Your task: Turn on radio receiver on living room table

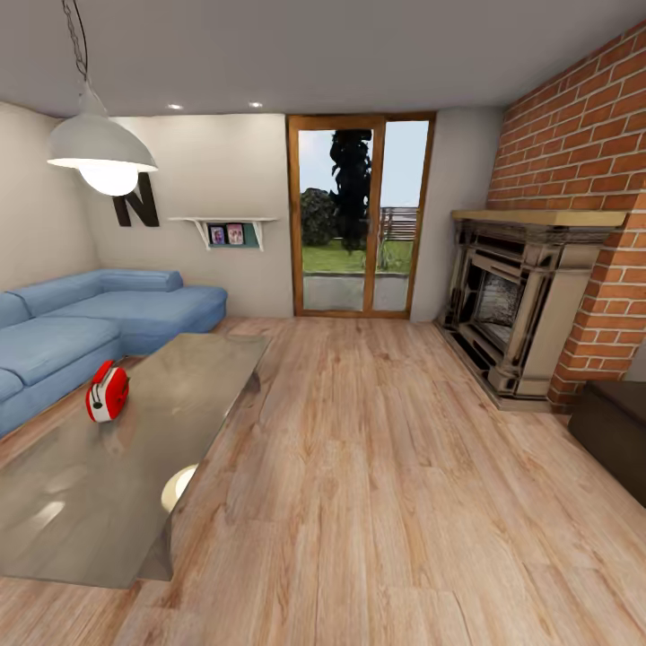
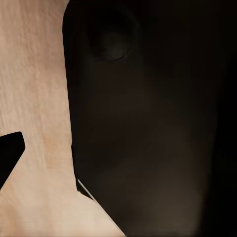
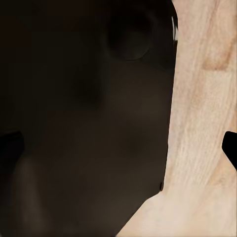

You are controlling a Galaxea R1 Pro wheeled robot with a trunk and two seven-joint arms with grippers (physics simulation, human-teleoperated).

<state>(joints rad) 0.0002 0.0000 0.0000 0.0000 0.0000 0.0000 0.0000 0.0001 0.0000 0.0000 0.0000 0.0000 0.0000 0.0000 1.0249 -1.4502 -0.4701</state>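
The radio receiver [image 1: 107, 392] stands upright on the glossy grey table [image 1: 99, 502] in the living room, well apart from both arms. Nothing is done yet: approach and switching remain. Whether either gripper's fingers are apart, I cannot tell.

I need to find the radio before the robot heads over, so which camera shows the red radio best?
The head view shows it best: the radio receiver stands upright on the table, near the blue sofa, unobstructed. The left wrist and right wrist views give nothing of it; they look at dark robot bodywork and wood floor.
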